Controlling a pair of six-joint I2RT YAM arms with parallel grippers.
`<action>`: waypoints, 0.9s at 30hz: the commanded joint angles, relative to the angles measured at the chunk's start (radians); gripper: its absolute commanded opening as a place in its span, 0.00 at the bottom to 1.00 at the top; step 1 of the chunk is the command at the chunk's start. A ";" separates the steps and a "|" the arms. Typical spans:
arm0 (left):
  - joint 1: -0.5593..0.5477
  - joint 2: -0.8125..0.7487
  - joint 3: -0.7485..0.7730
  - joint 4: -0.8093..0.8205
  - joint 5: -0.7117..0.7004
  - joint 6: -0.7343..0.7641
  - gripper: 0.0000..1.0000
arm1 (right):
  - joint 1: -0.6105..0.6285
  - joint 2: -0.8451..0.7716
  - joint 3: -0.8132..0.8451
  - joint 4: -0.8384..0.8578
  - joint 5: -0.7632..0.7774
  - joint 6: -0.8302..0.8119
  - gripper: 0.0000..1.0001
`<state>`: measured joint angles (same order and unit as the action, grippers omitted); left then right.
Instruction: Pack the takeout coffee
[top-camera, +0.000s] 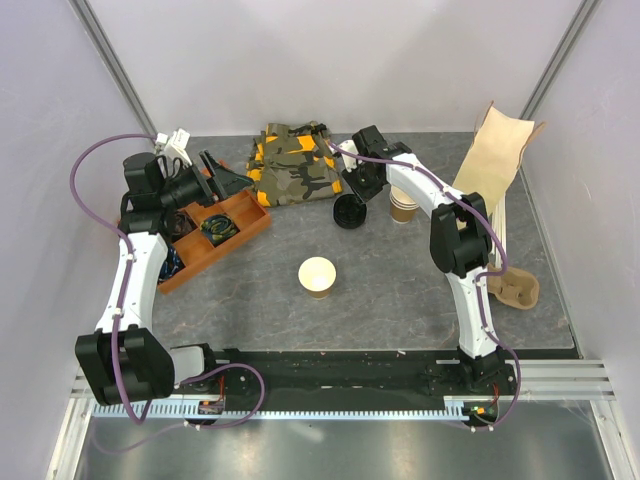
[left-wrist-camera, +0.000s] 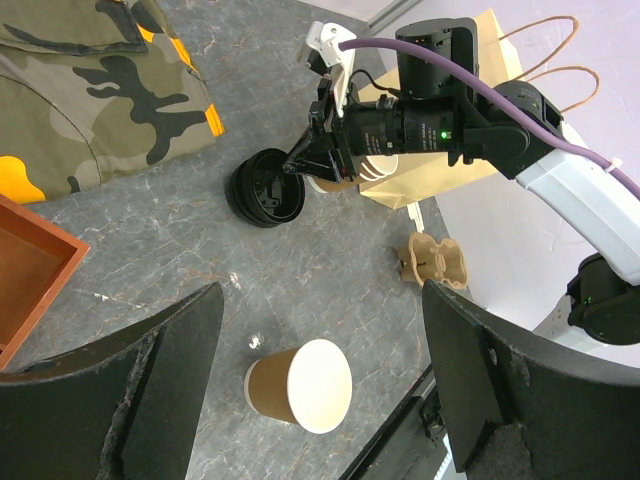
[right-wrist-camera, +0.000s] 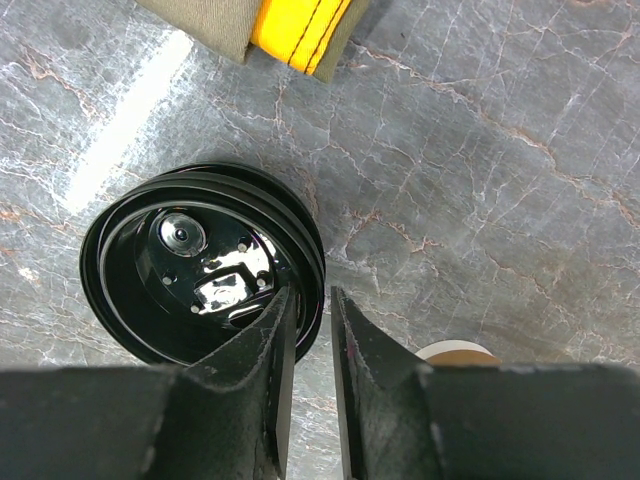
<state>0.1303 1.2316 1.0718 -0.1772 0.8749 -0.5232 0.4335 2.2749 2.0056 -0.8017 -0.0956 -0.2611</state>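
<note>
No lidded takeout coffee shows in any view. A lidless brown paper cup (top-camera: 317, 277) stands mid-table, and the left wrist view shows it (left-wrist-camera: 300, 385) below and between the wide jaws of my open left gripper (left-wrist-camera: 320, 300), which hovers high over the orange tray. A black lid (right-wrist-camera: 190, 265) lies upside down near the camouflage cloth. My right gripper (right-wrist-camera: 310, 295) has one finger inside the lid's rim and the other outside, not yet pinching it. The top view shows this lid (top-camera: 350, 213) just under the right gripper (top-camera: 355, 185).
A stack of tan cups (top-camera: 403, 208) stands right of the lid. A brown paper bag (top-camera: 492, 160) leans at the back right, with a cardboard cup carrier (top-camera: 512, 290) in front of it. Camouflage cloth (top-camera: 295, 165) lies at the back, an orange tray (top-camera: 215, 240) at the left.
</note>
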 joint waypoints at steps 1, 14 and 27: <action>-0.004 -0.003 -0.006 0.036 0.018 -0.021 0.87 | -0.002 -0.037 0.038 0.024 0.017 0.003 0.29; -0.004 0.003 -0.012 0.044 0.019 -0.026 0.87 | -0.002 -0.055 0.041 0.025 0.013 0.003 0.31; -0.004 0.005 -0.010 0.048 0.016 -0.026 0.86 | -0.002 -0.061 0.042 0.025 0.027 0.005 0.28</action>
<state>0.1287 1.2343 1.0599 -0.1757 0.8749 -0.5312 0.4335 2.2749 2.0056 -0.8009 -0.0875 -0.2611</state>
